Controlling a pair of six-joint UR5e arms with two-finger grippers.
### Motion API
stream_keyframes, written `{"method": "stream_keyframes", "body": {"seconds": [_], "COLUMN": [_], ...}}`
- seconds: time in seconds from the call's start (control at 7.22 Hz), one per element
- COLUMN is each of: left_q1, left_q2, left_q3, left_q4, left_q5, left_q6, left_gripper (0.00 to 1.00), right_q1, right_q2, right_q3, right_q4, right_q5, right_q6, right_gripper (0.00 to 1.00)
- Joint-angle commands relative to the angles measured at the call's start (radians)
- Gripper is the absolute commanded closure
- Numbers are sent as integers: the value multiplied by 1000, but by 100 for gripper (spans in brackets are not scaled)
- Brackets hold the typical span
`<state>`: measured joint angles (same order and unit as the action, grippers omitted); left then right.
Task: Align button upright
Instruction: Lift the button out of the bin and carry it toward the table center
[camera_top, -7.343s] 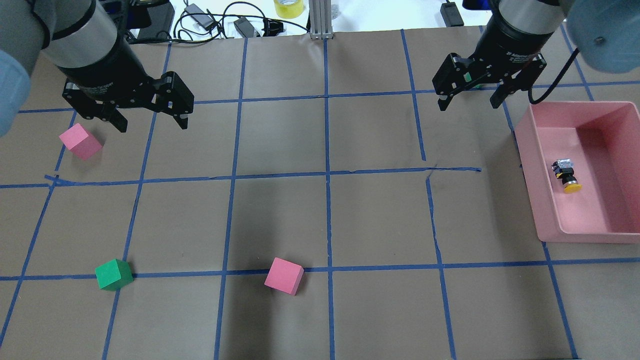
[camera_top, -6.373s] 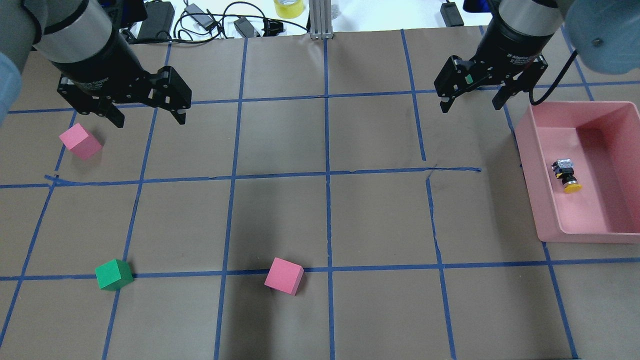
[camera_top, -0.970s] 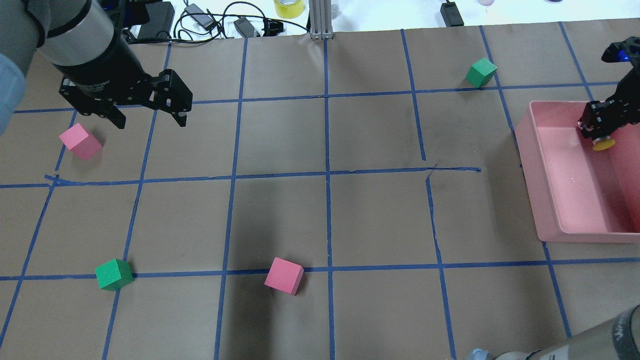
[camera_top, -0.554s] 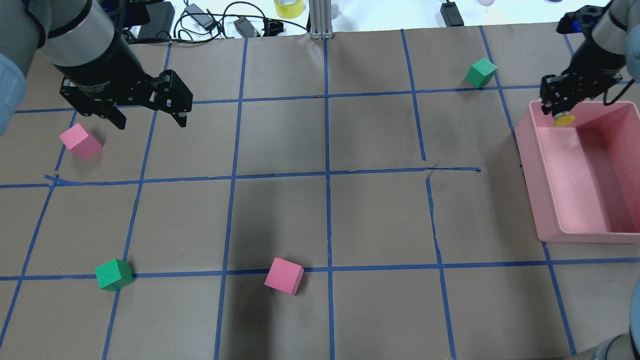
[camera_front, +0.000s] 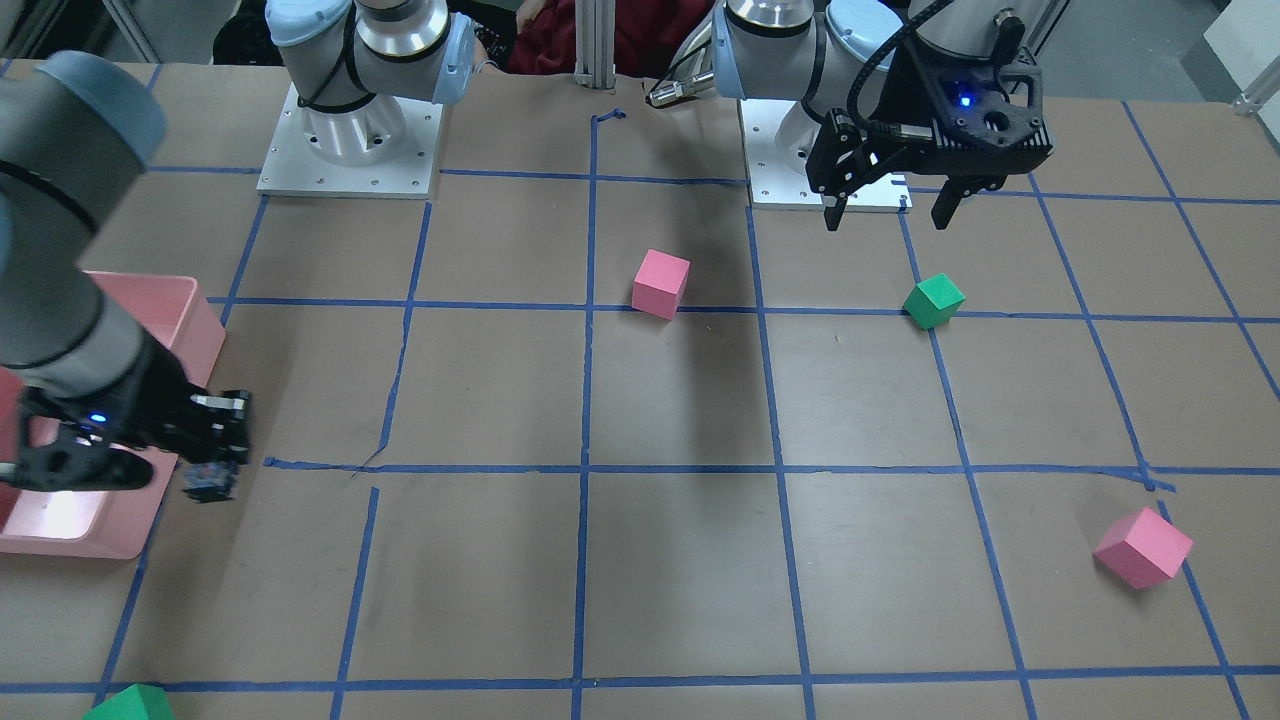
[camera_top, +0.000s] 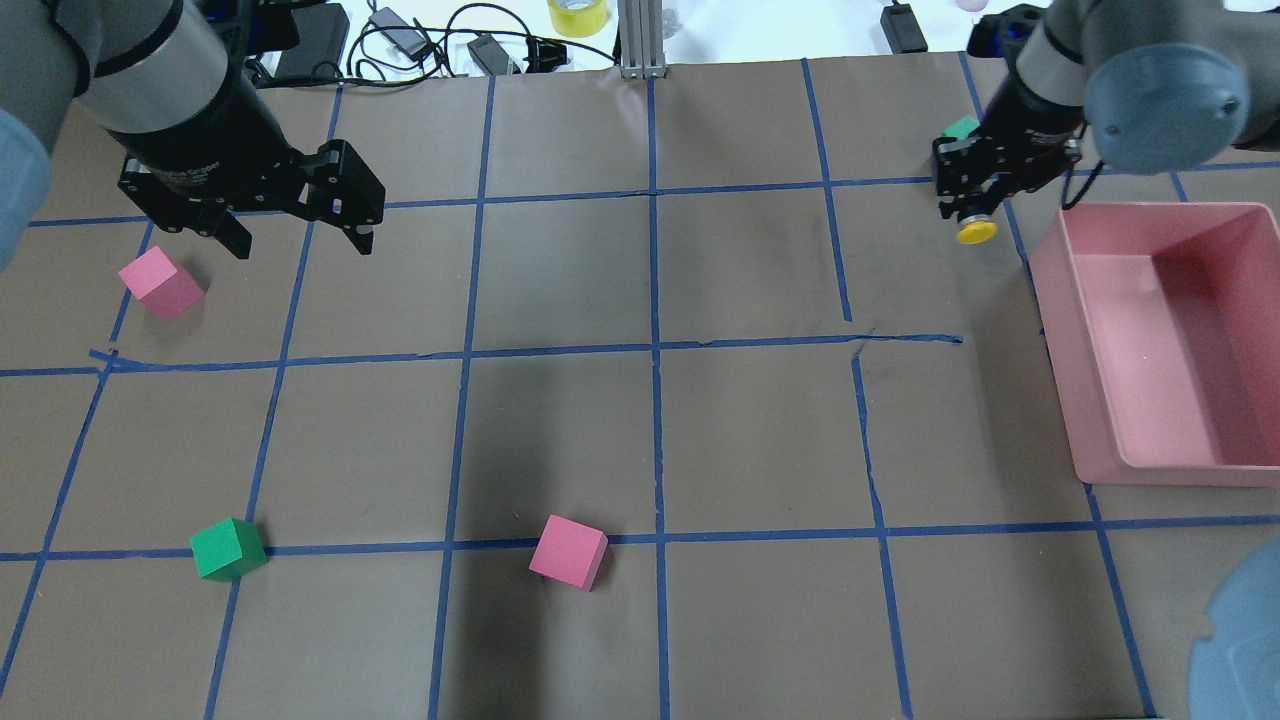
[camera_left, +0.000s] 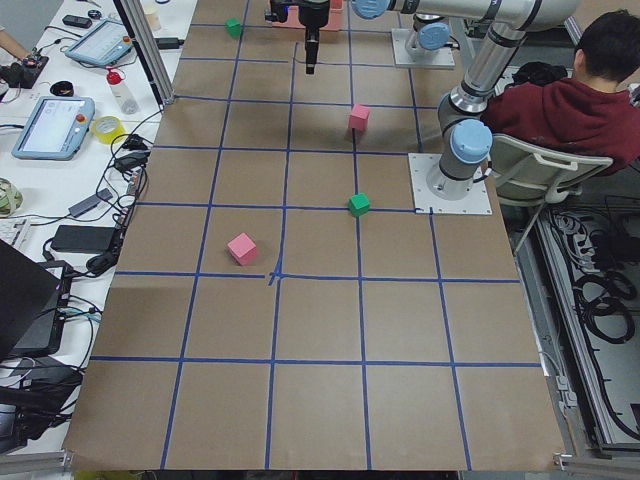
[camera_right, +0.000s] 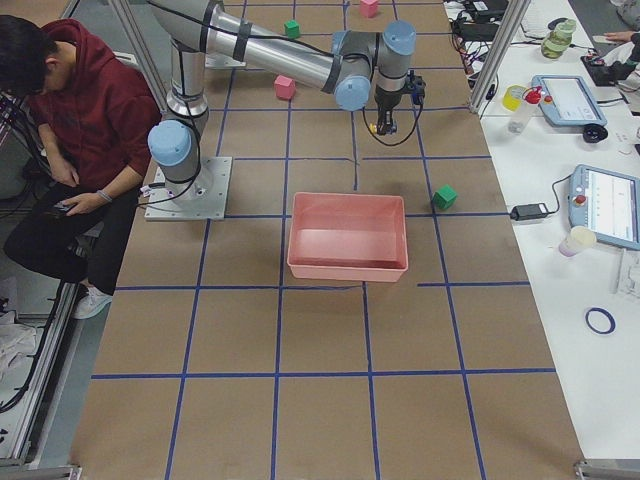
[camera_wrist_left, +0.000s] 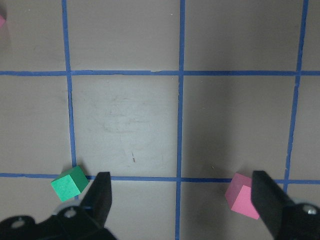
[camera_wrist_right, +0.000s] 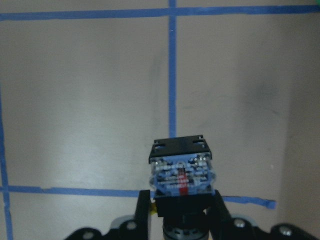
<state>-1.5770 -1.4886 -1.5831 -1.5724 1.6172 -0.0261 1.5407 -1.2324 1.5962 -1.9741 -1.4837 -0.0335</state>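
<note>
The button (camera_top: 976, 232) hangs in my right gripper (camera_top: 974, 208), shut on its black body, above the table just left of the pink bin (camera_top: 1075, 400). Its yellow cap points toward the near side in the overhead view. In the right wrist view the greyish contact block (camera_wrist_right: 181, 172) sticks out past the fingers (camera_wrist_right: 144, 207). In the front view the gripper (camera_front: 214, 462) holds the button (camera_front: 208, 484) beside the bin (camera_front: 190, 310). My left gripper (camera_top: 303, 245) is open and empty, also in the front view (camera_front: 885, 220).
A green cube (camera_top: 962, 127) sits just behind my right gripper. A pink cube (camera_top: 160, 283) lies near my left gripper. A green cube (camera_top: 228, 549) and a pink cube (camera_top: 568, 551) lie near the front; both show in the left wrist view (camera_wrist_left: 70, 182) (camera_wrist_left: 242, 196).
My right gripper went into the pink bin, shut on the button, lifted it out and carried it left over the table. The left arm has barely moved.
</note>
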Motion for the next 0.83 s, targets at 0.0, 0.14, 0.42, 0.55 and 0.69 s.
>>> {"method": "stream_keyframes", "body": {"seconds": [0.0, 0.14, 0.42, 0.55, 0.69], "left_q1": [0, 0, 0, 0, 0], "left_q2": [1, 1, 1, 1, 1], "left_q3": [0, 0, 0, 0, 0], "left_q4": [0, 0, 0, 0, 0], "left_q5": [1, 1, 1, 1, 1], "left_q6": [0, 0, 0, 2, 2], "left_gripper": [0, 0, 0, 0, 0], "right_q1": [123, 177, 268, 313, 332], "right_q2": [85, 127, 206, 249, 284], "right_q3": [-1, -2, -83, -125, -149], "right_q4": [-105, -153, -184, -186, -186], "right_q5": [0, 0, 2, 2, 2], "right_q6": [177, 260, 401, 432, 435], "right_gripper": [100, 100, 100, 100, 100]}}
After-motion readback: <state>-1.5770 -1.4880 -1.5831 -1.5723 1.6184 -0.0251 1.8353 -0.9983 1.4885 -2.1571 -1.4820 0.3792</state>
